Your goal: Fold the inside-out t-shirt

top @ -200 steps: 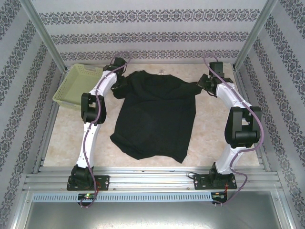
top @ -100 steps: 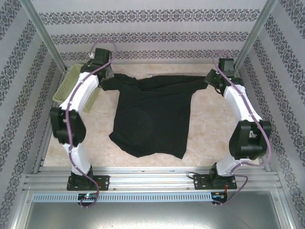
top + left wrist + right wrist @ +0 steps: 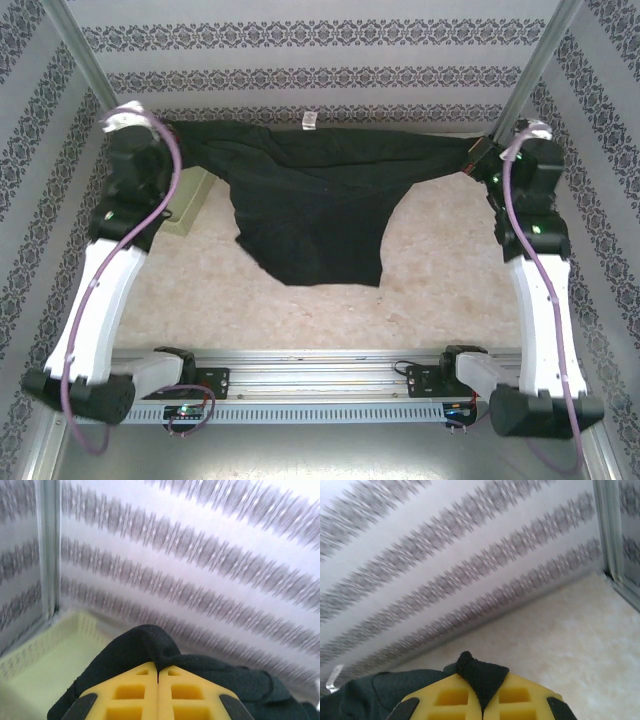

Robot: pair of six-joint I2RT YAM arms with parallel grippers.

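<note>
while a second ago the inside-out t-shirt (image 3: 315,205) lay spread flat on the table (image 3: 450,290) with both arms low over its far corners, it now hangs in the air, pulled into a wide, taut line across the back of the cell. the left gripper (image 3: 168,126) has risen high to the far left and is clamped shut on one upper corner of the black cloth. in the left wrist view its yellow pads (image 3: 130,690) meet, with a hump of fabric bulging out just past them. the right gripper (image 3: 480,155) has risen to the far right, closed on the opposite corner, and its wrist view shows a small tuft of black cloth pinched between its pads. between them the top edge runs nearly straight, with the small white tag (image 3: 308,122) standing at its middle. the body sags in a curved belly toward the centre of the table; whether the lowest hem touches the surface cannot be told. the pale yellow-green basket (image 3: 192,205) sits at the far left, partly hidden behind the left arm. this lift and stretch looks meant to open and square the garment. no fold is made yet, so the task seems at an early stage.
</note>
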